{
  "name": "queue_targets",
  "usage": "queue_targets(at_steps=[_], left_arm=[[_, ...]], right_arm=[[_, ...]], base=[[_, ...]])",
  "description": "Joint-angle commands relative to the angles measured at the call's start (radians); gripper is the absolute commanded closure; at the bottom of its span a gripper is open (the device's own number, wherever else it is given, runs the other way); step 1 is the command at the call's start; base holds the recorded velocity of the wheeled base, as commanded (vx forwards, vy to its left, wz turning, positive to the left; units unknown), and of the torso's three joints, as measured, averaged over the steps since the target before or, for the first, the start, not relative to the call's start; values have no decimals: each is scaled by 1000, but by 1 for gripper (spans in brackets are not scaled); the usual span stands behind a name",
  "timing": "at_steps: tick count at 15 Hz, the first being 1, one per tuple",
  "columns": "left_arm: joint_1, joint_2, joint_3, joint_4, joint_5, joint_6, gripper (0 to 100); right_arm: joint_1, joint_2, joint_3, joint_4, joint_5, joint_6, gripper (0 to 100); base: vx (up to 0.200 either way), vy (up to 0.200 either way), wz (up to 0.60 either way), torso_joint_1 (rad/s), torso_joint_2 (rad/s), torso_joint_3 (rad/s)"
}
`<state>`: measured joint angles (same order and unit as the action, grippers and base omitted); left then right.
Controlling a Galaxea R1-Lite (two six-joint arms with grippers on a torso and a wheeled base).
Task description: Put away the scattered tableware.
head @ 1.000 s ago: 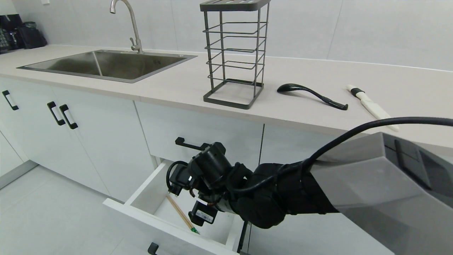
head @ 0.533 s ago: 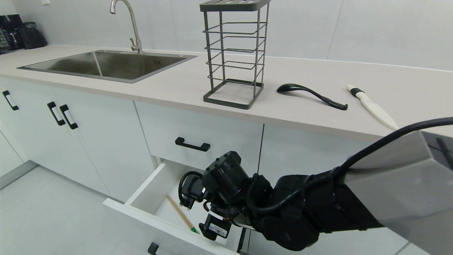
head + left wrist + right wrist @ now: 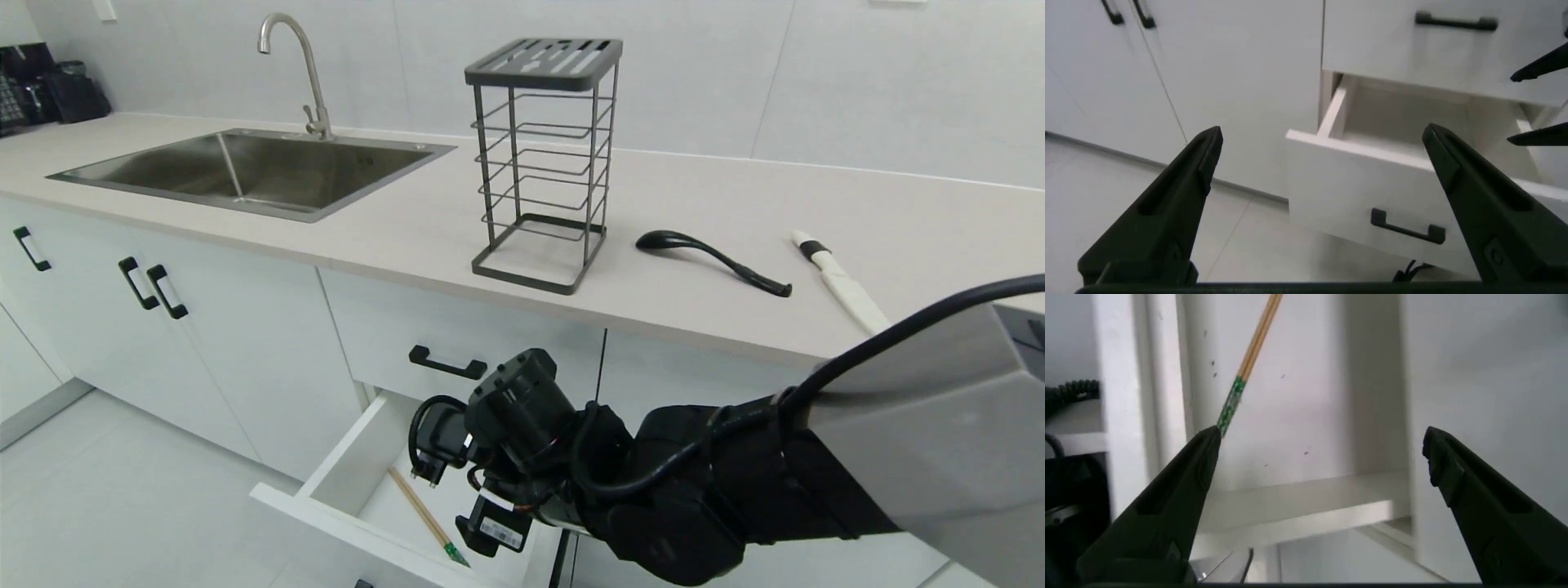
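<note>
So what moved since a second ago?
The right gripper slid a little to the robot's right above the open drawer, gripping nothing. The head camera also shifted, so everything sits lower. The chopsticks stayed in the drawer; the black ladle and white knife stayed on the counter.

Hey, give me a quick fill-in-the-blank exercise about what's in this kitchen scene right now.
1. The chopsticks lie inside the open ____.
2. On the counter, the black ladle lies to the robot's ____ of the wire rack.
3. The right pincer hangs with its jaws ____, holding nothing.
4. The faucet stands at the back edge of the steel ____.

Missing words: drawer; right; open; sink.
</note>
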<state>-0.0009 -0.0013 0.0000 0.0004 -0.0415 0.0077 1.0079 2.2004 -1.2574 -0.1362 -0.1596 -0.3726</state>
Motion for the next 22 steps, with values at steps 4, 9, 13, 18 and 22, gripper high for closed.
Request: queue_targets(at_steps=[4, 9, 13, 18, 22], left_arm=[[1, 1, 0, 1, 0, 0, 0], [1, 1, 0, 1, 0, 0, 0], [1, 1, 0, 1, 0, 0, 0], [1, 1, 0, 1, 0, 0, 0], [1, 1, 0, 1, 0, 0, 0]], right_arm=[[5, 1, 3, 4, 2, 1, 0], [6, 2, 4, 7, 2, 3, 0], [12, 5, 3, 9, 2, 4, 0], [14, 7, 4, 27, 3, 6, 0], [12, 7, 13, 30, 8, 9, 0]], base=[[0, 0, 0, 240, -516, -226], [0, 0, 0, 204, -493, -221], [0, 0, 0, 332, -496, -246], [0, 0, 0, 279, -526, -252], [0, 0, 0, 289, -565, -275]])
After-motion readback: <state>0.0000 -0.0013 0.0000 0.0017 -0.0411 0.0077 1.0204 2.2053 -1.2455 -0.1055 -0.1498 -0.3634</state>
